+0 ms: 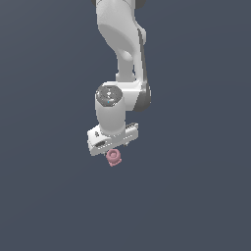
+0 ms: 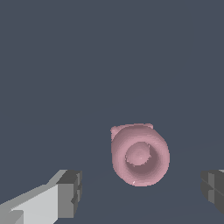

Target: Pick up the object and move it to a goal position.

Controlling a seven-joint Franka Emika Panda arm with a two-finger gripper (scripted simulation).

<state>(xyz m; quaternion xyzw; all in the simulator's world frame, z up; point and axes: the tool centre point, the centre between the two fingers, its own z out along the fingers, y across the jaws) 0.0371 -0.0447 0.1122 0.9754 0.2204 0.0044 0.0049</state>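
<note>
Gripper (image 2: 140,192) fingers (image 2: 65,192) spread wide, pink knob (image 2: 139,154) untouched between them; open floor (image 1: 44,196) all round

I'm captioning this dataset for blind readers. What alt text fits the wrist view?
A small dusty-pink knob with a round ringed top sits on a plain dark surface, seen from above. It lies between the two spread fingertips of the open claw, touching neither.

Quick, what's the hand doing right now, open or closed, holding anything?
Hand: open, holding nothing; its fingers stand apart on either side of the pink knob, not touching it.
</note>
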